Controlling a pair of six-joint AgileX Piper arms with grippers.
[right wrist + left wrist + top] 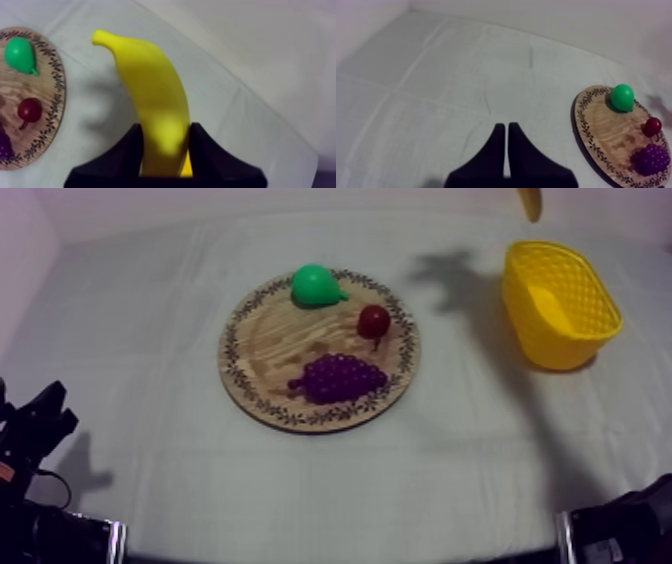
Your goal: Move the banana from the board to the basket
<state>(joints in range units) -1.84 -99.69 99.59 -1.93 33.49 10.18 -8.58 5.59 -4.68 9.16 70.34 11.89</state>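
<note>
So, the counter is covered in grey-white cloth, with the wooden board set around its middle and the yellow basket parked near the right edge. The banana is clamped in the right gripper and held up off the board, toward the far right corner. The left gripper is pressed closed on nothing by the near left corner. Grapes, pear and small red fruit are sat on the board.
</note>
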